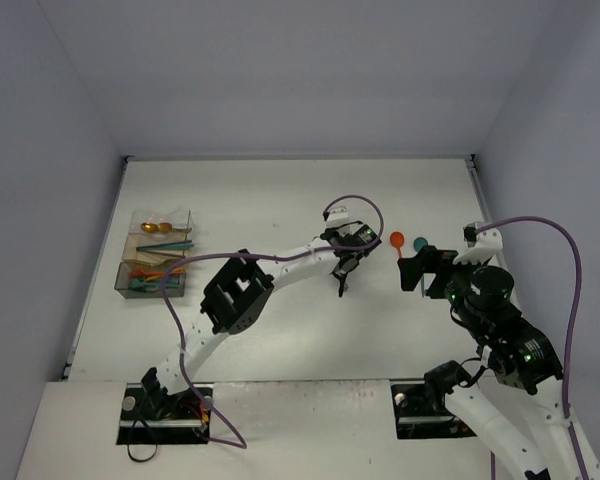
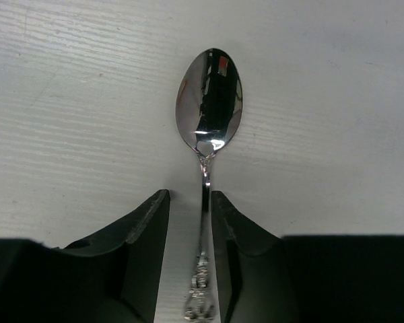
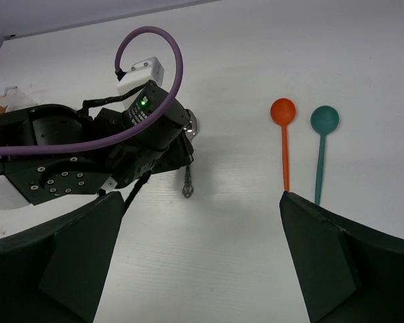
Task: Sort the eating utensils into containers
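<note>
A silver spoon point(image 2: 209, 101) lies on the white table, bowl pointing away from me. My left gripper point(image 2: 190, 195) is low over it with its jaws on either side of the ornate handle. The handle lies against the right finger, with a gap to the left one. In the top view my left gripper point(image 1: 342, 275) is mid-table. My right gripper point(image 3: 200, 202) is wide open and empty, high above an orange spoon point(image 3: 283, 134) and a teal spoon point(image 3: 322, 141) lying side by side. The clear divided container point(image 1: 130, 272) at the far left holds gold, teal and orange utensils.
The left arm point(image 3: 87, 148) with its purple cable point(image 3: 148, 40) lies across the left of the right wrist view. Grey walls close in the table at the back and sides. The right gripper point(image 1: 415, 272) hides the two spoon handles in the top view.
</note>
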### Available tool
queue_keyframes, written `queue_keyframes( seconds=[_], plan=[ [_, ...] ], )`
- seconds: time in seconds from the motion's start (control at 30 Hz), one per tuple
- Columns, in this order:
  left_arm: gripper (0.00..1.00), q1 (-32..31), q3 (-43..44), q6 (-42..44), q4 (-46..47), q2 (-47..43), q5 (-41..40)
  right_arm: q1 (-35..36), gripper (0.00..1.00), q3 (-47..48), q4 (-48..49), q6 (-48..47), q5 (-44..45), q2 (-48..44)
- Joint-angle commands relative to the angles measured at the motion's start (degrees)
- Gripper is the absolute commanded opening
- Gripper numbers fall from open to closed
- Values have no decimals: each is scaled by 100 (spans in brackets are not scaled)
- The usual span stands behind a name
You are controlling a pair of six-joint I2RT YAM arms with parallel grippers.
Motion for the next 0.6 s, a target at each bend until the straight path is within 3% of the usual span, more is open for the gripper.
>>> queue_keyframes(
  seconds=[0.0,0.17,0.3,0.57],
  plan=[
    [26,-2,-145,-221,-1076,228,163,-36,99,271,241,-100,-98,127],
    [16,86,-763,-259,-1133,-97,208,-44,99,306,245,-113,-111,119],
    [1,198,-1213,-160,-1123,-422,199,-36,99,324,246,-139,-129,153],
    [0,465,-1722,307,-1125,-1643,54,-36,100,433,254,-198,-233,181]
  ],
)
